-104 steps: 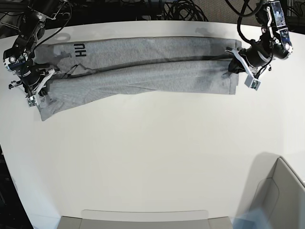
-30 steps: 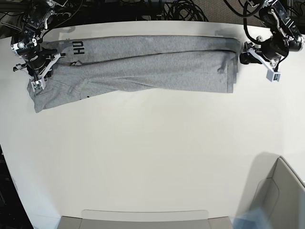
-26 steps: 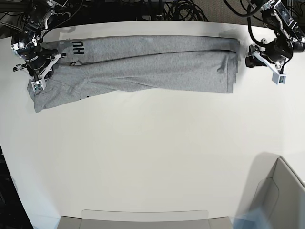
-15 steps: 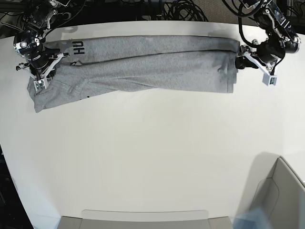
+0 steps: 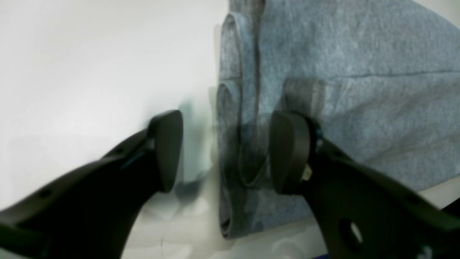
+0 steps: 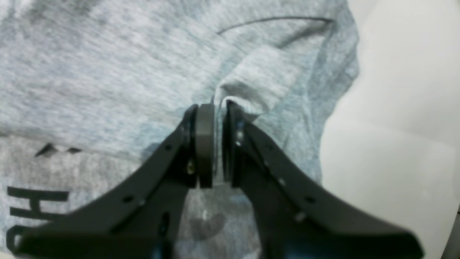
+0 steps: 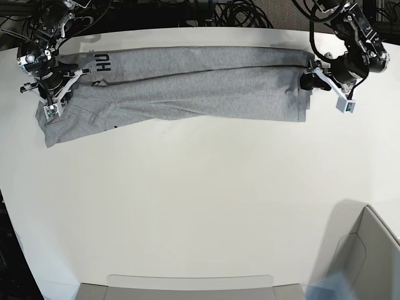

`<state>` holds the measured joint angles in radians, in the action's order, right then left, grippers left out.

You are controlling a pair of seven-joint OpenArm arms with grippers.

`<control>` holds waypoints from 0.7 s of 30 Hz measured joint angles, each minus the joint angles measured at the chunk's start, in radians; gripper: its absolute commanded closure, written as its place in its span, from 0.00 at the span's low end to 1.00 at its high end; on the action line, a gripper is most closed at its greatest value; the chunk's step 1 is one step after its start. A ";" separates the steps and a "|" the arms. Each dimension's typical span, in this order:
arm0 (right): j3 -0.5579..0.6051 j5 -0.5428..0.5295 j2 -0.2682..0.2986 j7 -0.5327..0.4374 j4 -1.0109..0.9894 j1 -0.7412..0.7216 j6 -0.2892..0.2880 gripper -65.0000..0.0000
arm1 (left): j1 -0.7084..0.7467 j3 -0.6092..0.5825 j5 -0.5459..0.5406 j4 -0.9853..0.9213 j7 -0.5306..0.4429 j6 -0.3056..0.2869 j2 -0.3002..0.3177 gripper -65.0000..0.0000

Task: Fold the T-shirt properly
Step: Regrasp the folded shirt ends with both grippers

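Observation:
The heather-grey T-shirt (image 7: 200, 87) lies as a long folded band across the far side of the white table (image 7: 200, 206), with dark lettering (image 7: 103, 64) near its left end. My left gripper (image 7: 317, 87) is at the shirt's right end. In the left wrist view this gripper (image 5: 228, 154) is open and straddles the stacked cloth edge (image 5: 230, 108), one finger (image 5: 291, 154) over the fabric and the other over bare table. My right gripper (image 7: 55, 94) is at the left end. There the right gripper (image 6: 217, 144) is shut on a raised pinch of T-shirt (image 6: 107, 72) fabric, beside the lettering (image 6: 32, 205).
A grey box (image 7: 369, 250) stands at the near right corner and a flat tray (image 7: 187, 284) along the near edge. Black cables (image 7: 237, 15) hang behind the table's far edge.
My left gripper, which had drawn away to the right of the shirt, has come back left to its right edge, now open. The right gripper and the shirt have barely moved.

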<state>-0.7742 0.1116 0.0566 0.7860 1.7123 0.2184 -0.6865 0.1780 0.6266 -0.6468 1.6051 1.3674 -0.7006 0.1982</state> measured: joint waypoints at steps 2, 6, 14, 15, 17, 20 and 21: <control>0.000 0.000 0.001 0.000 0.000 0.001 0.000 0.88 | 0.000 -0.003 0.000 0.000 -0.002 0.000 -0.002 0.40; 0.000 0.000 0.001 0.000 0.000 0.001 0.000 0.88 | 0.022 -0.054 -0.009 0.001 -0.008 0.000 -0.002 0.40; 0.000 0.000 0.001 0.000 0.000 0.001 0.000 0.88 | 0.029 -0.123 -0.012 -0.003 -0.018 -0.003 -0.008 0.50; 0.000 0.000 0.001 0.000 0.000 0.001 0.000 0.88 | 0.027 -0.123 -0.016 -0.015 -0.024 -0.004 -0.007 0.53; 0.000 0.001 0.001 0.000 0.000 0.000 0.000 0.88 | 0.021 -0.122 -0.037 -0.059 -0.037 -0.005 -0.006 0.66; -0.001 0.001 0.001 0.000 0.000 -0.003 0.000 0.88 | -0.013 -0.123 -0.070 -0.142 -0.037 -0.009 0.015 0.94; -0.001 0.000 0.001 0.000 0.000 -0.003 0.000 0.88 | -0.025 -0.123 -0.082 -0.171 -0.034 -0.014 0.021 1.00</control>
<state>-0.7750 0.1116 0.0578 0.7860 1.7123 0.2157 -0.6865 0.1532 0.5037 -0.7284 1.4345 1.3334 -0.7143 0.2195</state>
